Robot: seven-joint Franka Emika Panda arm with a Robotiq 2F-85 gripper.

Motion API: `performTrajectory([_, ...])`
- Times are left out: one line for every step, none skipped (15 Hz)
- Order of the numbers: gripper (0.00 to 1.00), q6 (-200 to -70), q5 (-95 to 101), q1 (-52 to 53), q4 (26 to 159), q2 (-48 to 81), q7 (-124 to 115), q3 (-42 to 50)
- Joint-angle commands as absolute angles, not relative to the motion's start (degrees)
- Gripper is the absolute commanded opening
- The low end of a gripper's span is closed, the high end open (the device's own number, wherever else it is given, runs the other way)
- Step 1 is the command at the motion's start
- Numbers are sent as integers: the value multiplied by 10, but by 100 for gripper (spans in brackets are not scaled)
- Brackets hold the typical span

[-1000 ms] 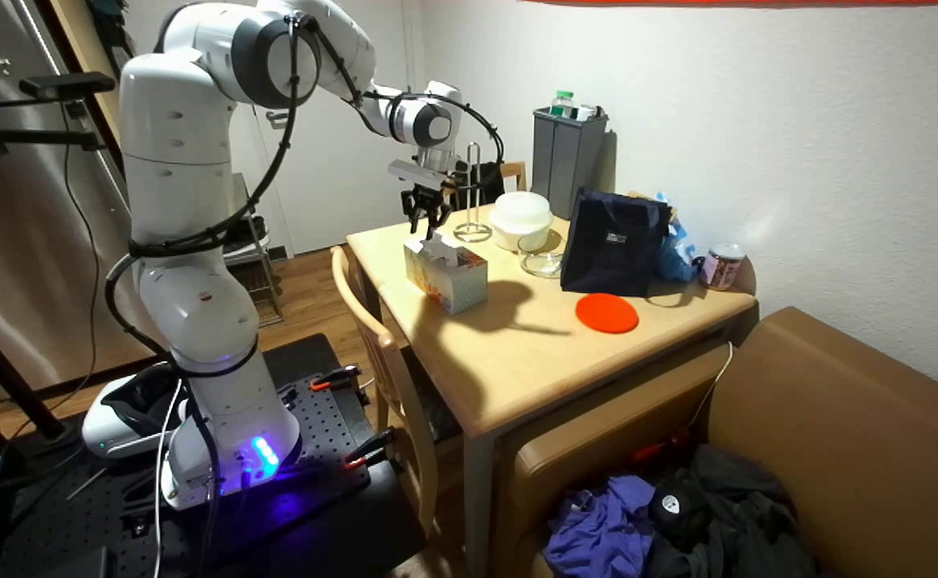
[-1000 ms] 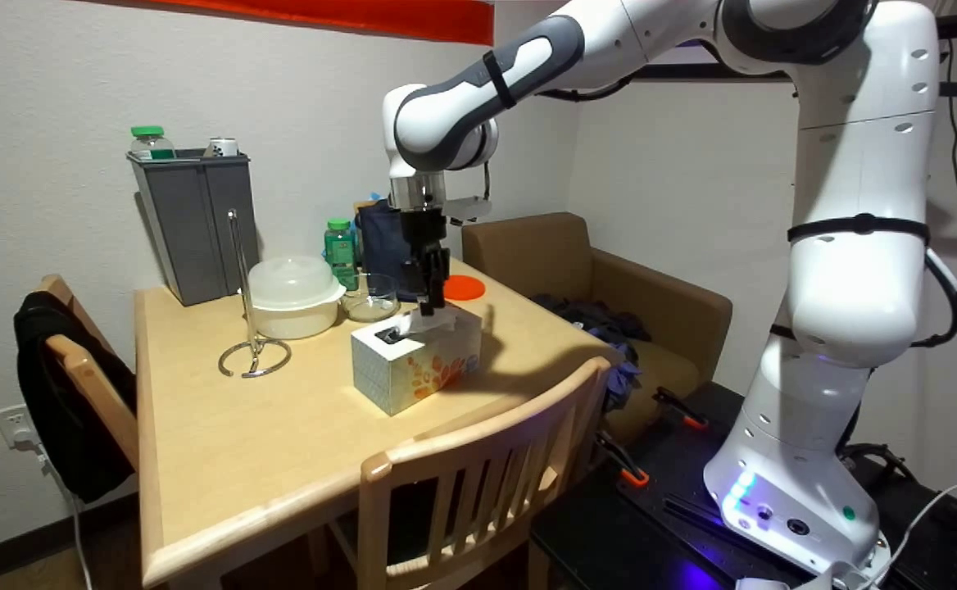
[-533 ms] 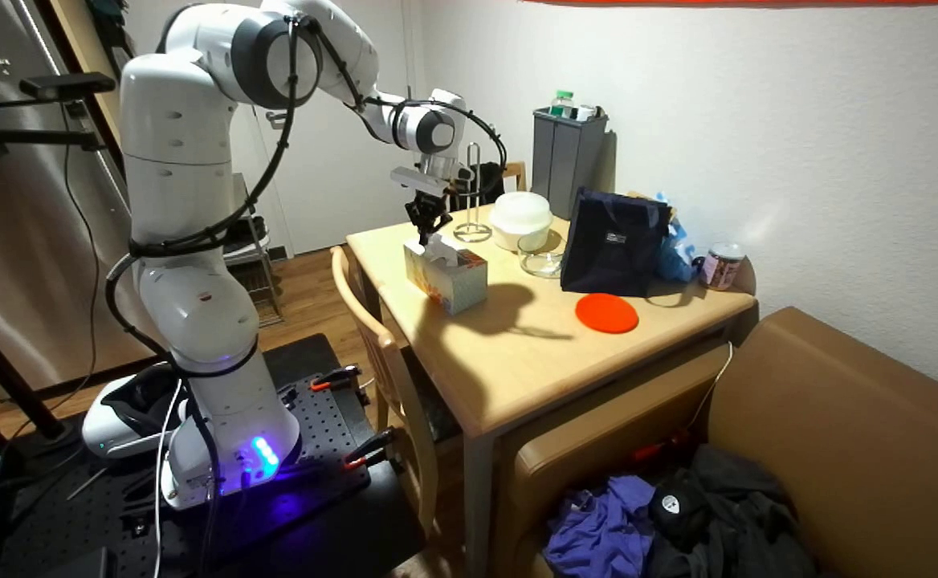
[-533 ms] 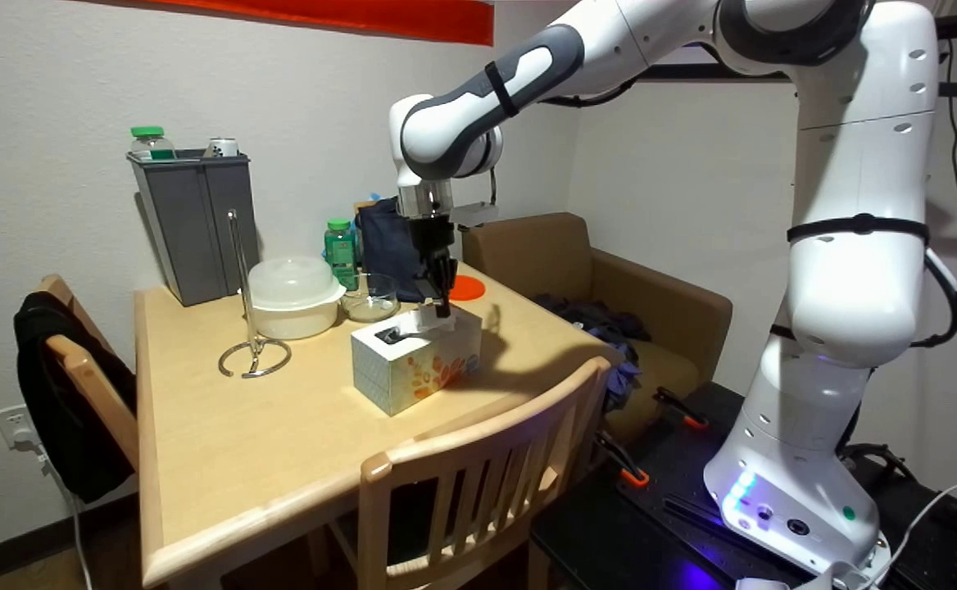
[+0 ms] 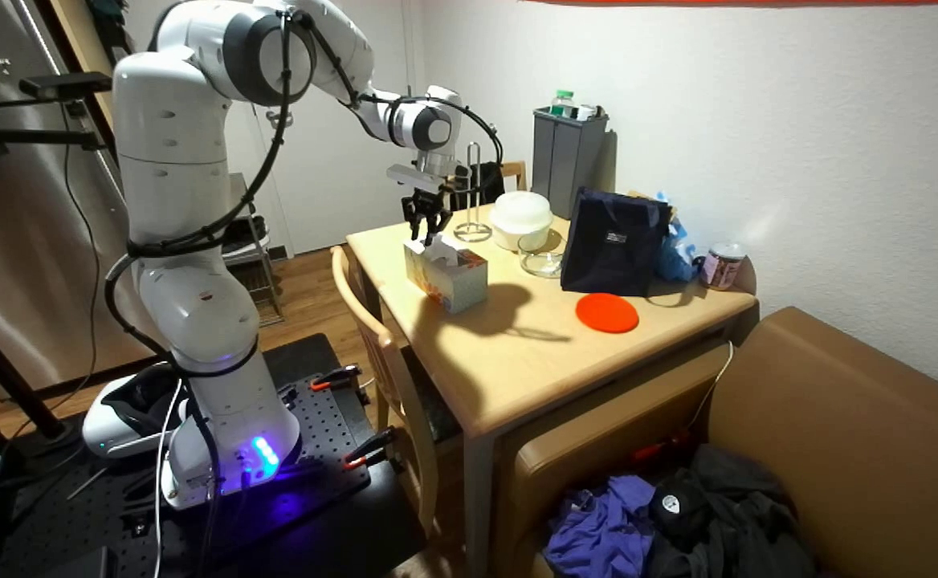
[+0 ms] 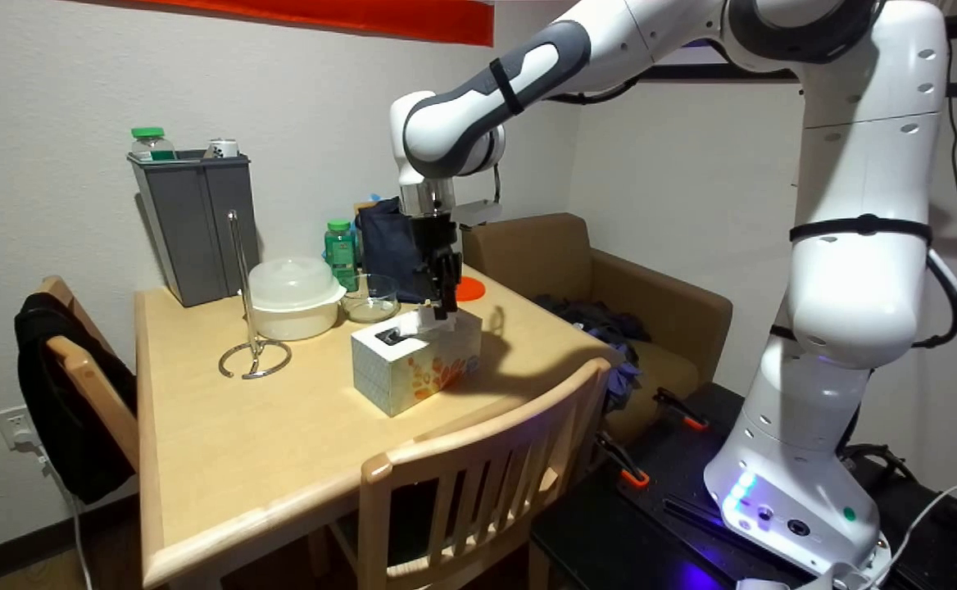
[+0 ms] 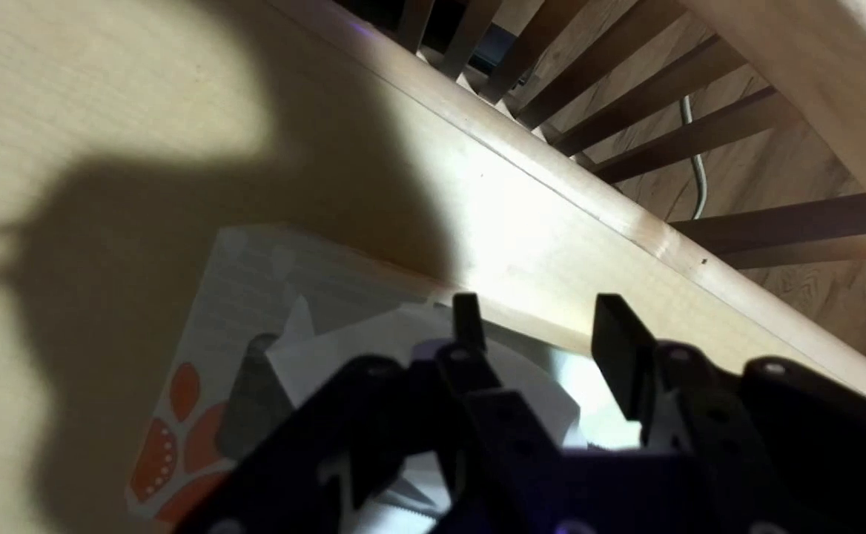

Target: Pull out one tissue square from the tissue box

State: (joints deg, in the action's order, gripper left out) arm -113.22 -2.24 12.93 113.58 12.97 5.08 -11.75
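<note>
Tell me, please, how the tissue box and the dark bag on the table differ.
The tissue box is pale with orange printing, while the dark bag is navy with a small label. The tissue box is low and long; the dark bag stands taller. The open end effector is over the tissue box, while the dark bag stands clear of it. Both rest on the table.

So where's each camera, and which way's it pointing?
An exterior view: standing apart, facing down toward table and sofa; nearly whole arm, picture left.
An exterior view: also apart, facing over a chair toward the wall; nearly whole arm, picture right.
Wrist view: on the arm's end, facing down at the tissue box; gripper showing.
Both exterior views share arm, table and tissue box.
</note>
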Motion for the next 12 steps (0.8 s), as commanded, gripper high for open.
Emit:
performTrajectory([75, -1141, -3, 130, 1145, 114, 49, -117])
performTrajectory([84, -1138, 10, 129, 1137, 120, 44, -113])
performTrajectory([90, -1141, 17, 127, 1133, 123, 54, -112])
performTrajectory([99, -1139, 28, 126, 1127, 127, 53, -110])
performTrajectory([100, -1137, 34, 124, 1121, 130, 54, -108])
performTrajectory([100, -1136, 38, 124, 1118, 132, 53, -107])
performTrajectory([100, -1133, 38, 124, 1116, 133, 52, -107])
performTrajectory([100, -1132, 40, 125, 1115, 133, 51, -108])
performTrajectory([100, -1131, 41, 126, 1113, 134, 49, -109])
performTrajectory([100, -1132, 41, 127, 1112, 135, 49, -110])
performTrajectory([100, -1132, 38, 128, 1110, 139, 49, -112])
performTrajectory([100, -1133, 37, 129, 1108, 141, 50, -113])
